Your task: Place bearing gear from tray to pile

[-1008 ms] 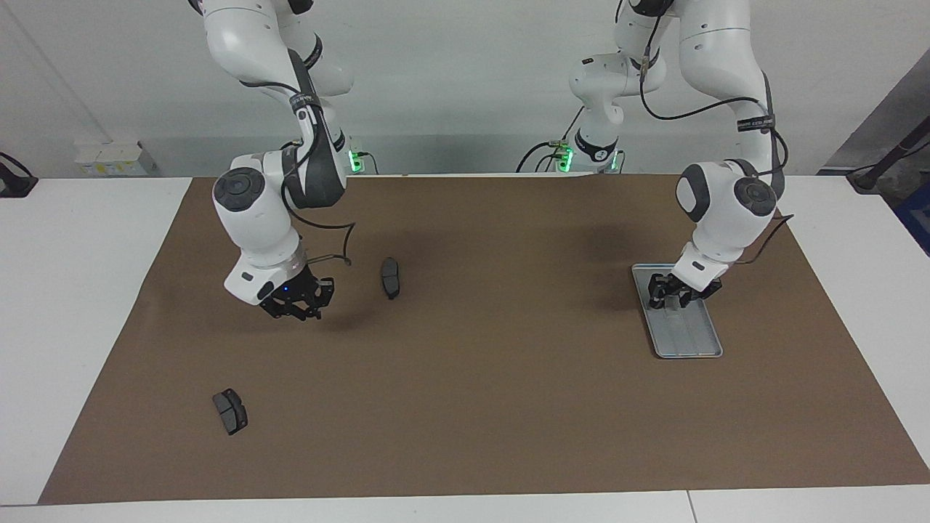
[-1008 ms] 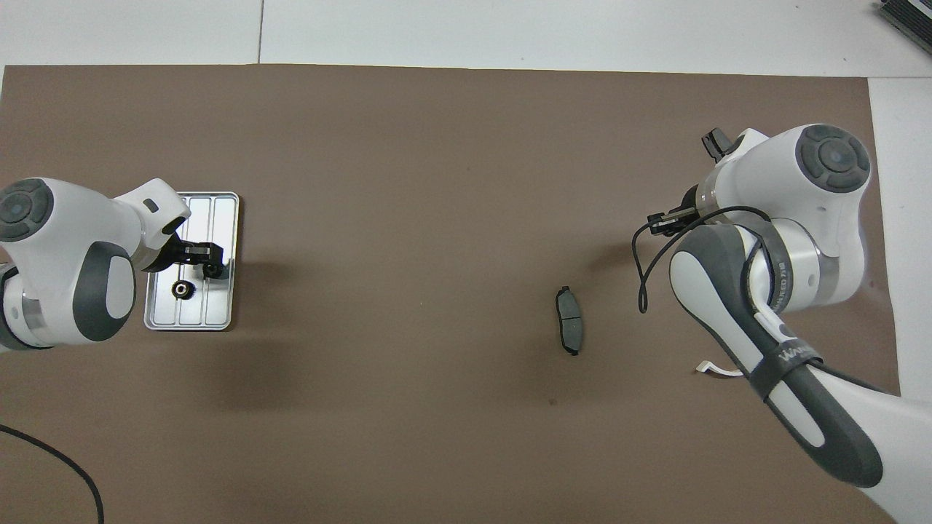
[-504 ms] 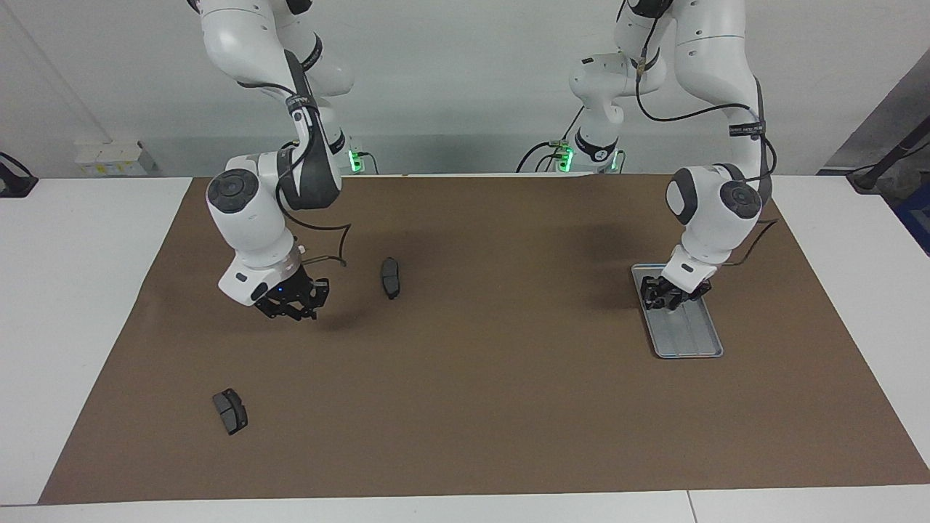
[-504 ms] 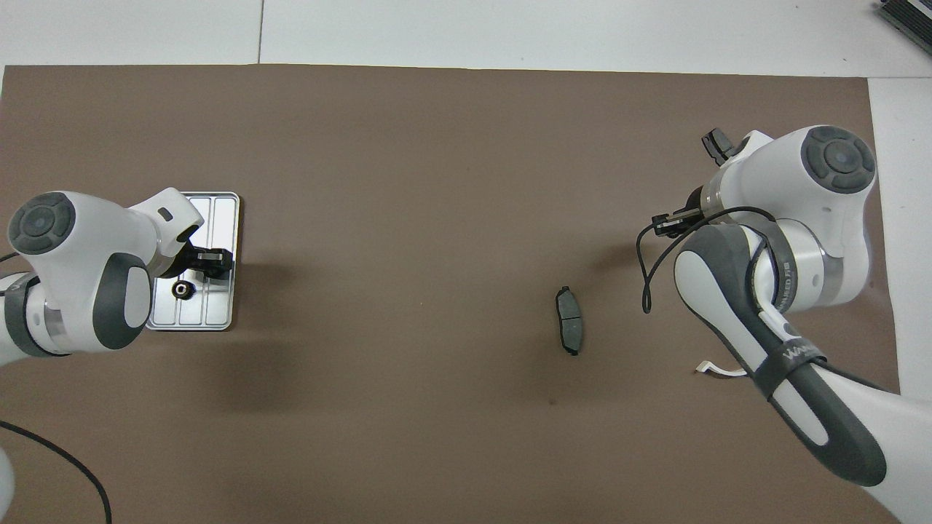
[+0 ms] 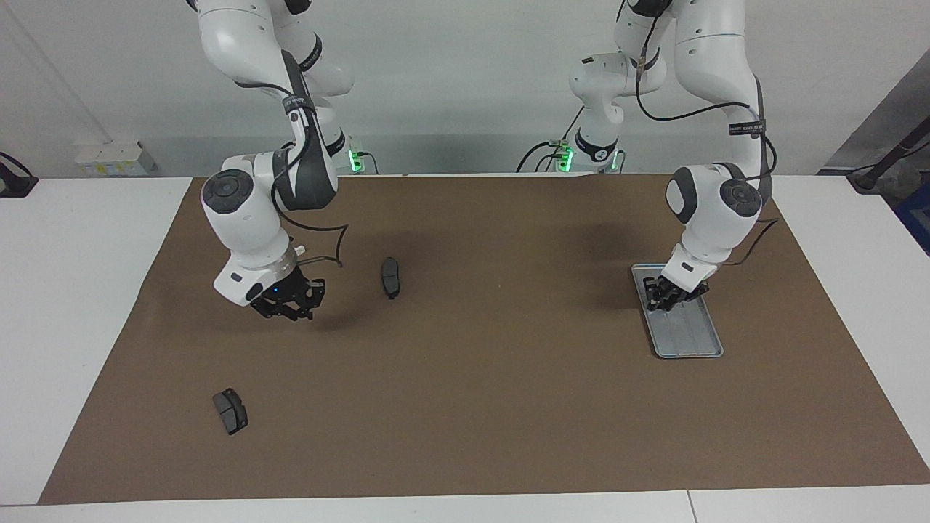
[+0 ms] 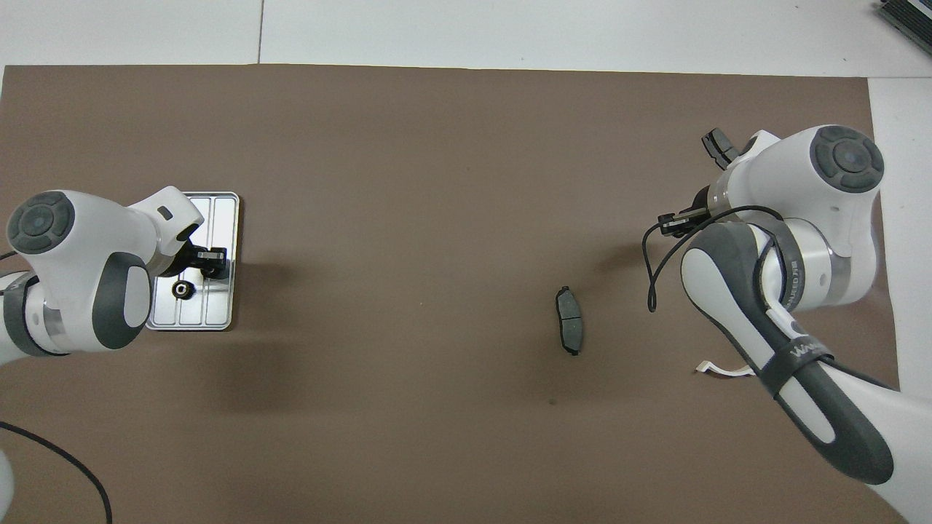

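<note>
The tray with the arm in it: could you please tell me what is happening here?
The left gripper is down in the tray, close beside the small bearing gear lying there; whether it touches the gear I cannot tell. The right gripper waits, partly open, over the brown mat, where two brake pads lie. The gear has not left the tray yet.

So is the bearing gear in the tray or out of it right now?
In. The overhead view shows the bearing gear lying on the tray, beside the left end effector.
</note>
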{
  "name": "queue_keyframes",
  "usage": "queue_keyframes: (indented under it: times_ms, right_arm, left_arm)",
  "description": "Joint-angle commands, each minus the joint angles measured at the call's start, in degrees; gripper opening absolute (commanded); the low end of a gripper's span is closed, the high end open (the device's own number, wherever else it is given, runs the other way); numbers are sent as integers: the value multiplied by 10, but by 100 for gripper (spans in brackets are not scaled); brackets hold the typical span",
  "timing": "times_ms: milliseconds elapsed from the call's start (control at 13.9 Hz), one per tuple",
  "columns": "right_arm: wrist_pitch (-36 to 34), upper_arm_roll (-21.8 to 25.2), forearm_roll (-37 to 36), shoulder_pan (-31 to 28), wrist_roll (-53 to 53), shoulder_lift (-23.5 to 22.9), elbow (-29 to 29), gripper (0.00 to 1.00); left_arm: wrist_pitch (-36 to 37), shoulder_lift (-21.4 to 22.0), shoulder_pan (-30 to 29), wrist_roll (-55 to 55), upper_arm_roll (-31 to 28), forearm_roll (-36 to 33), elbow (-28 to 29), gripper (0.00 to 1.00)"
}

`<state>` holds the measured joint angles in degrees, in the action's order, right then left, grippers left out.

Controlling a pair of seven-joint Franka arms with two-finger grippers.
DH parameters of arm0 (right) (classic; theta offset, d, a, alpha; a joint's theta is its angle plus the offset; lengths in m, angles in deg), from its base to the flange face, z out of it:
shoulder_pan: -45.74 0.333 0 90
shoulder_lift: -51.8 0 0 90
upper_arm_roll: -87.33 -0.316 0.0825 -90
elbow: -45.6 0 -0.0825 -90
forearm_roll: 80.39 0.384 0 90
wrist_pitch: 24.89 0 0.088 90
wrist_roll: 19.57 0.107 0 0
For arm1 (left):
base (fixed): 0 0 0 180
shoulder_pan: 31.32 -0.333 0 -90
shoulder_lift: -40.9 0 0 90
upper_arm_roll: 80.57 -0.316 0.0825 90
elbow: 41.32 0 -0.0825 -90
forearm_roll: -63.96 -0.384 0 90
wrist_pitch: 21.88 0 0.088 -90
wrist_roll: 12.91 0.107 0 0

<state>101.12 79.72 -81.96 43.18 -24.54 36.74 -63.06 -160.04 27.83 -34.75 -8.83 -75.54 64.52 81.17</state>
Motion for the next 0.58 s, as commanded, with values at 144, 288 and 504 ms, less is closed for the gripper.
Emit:
queue_keyframes:
  times_ms: [144, 288, 504]
  right_arm:
    - [55, -6, -1, -23, -35, 10, -40, 11]
    - [96, -6, -2, -24, -43, 4, -57, 12]
    - [121, -6, -2, -36, -53, 2, -79, 23]
  left_arm:
    - [60, -21, 31, -70, -4, -7, -76, 0]
    - [61, -23, 62, -123, -4, -7, -80, 0]
    - [61, -22, 118, -222, -4, -7, -82, 0]
